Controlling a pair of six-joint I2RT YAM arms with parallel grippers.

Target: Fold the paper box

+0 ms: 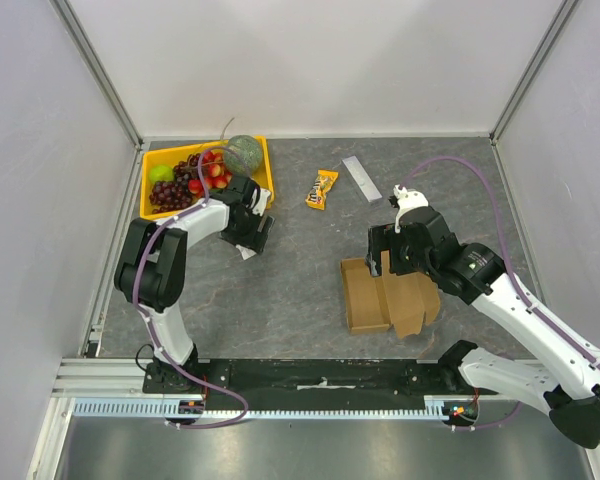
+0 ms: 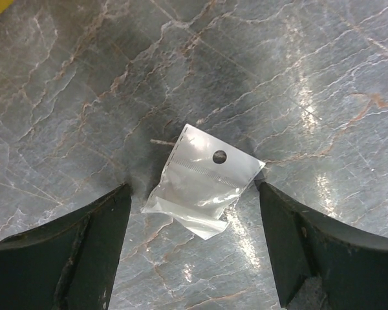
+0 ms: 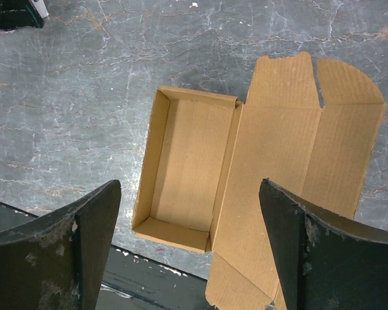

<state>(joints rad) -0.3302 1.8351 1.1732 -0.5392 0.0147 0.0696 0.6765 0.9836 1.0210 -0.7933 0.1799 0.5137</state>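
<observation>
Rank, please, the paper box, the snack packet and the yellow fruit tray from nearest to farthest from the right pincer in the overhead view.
1. The paper box: directly below the open right pincer, at the table's near right.
2. The snack packet: farther back, to the pincer's left.
3. The yellow fruit tray: in the far-left corner.

The paper box, plain brown corrugated cardboard, lay partly folded on the right half of the tabletop, toward its near edge. Its tray walls stood upright, while the lid panel and rounded flaps lay flat alongside.
</observation>
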